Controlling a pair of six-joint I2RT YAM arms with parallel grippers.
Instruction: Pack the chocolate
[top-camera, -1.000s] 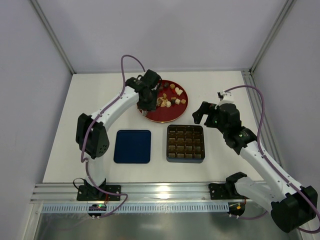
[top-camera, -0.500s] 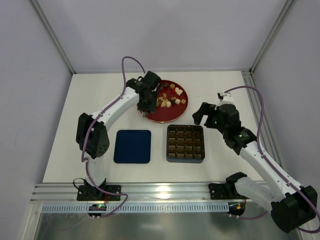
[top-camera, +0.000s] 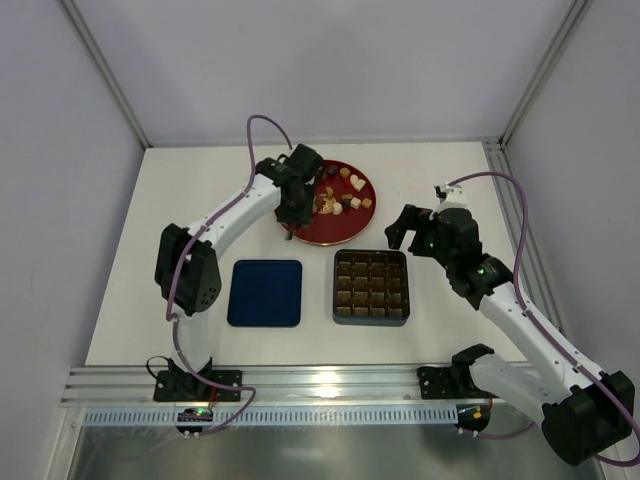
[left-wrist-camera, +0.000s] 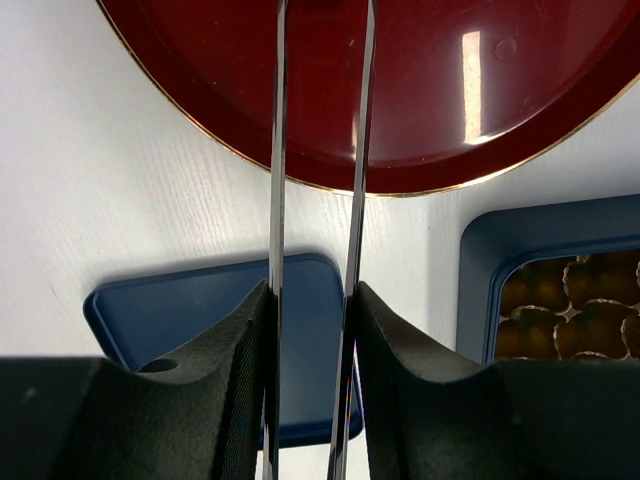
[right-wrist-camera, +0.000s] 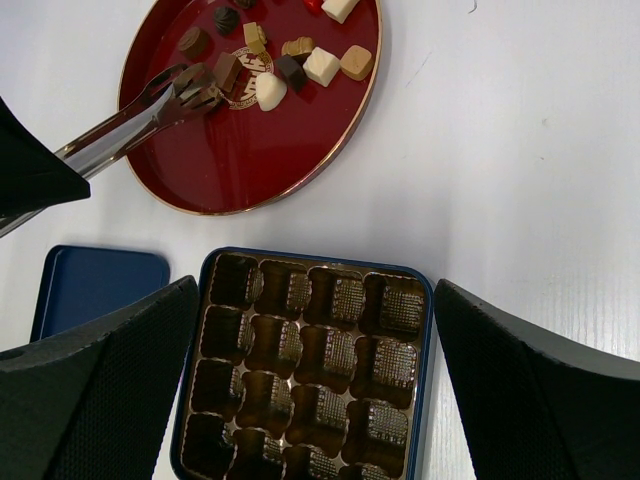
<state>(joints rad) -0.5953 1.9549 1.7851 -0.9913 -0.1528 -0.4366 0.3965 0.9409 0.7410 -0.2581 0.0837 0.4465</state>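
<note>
The chocolate (top-camera: 340, 196), small dark, tan and cream pieces, lies on a red round plate (top-camera: 330, 238). My left gripper (top-camera: 295, 200) hangs over the plate's left side, shut on metal tongs (right-wrist-camera: 130, 120). The tongs' two blades (left-wrist-camera: 278, 200) run between my left gripper's (left-wrist-camera: 312, 300) fingers. In the right wrist view the tong tips sit around a dark brown piece (right-wrist-camera: 195, 85), beside the other pieces (right-wrist-camera: 270, 90). My right gripper (top-camera: 410, 228) hovers open above the brown compartment tray (right-wrist-camera: 425, 330), holding nothing (right-wrist-camera: 315, 300).
The tray (top-camera: 371, 321) sits below the plate with its compartments showing. The navy lid (top-camera: 265, 293) lies flat to the tray's left, also seen as the lid (left-wrist-camera: 180, 310) under my left wrist. White walls and metal posts enclose the table.
The left gripper has closed slightly over the plate and the tong blades have drawn closer together. The right arm has not moved.
</note>
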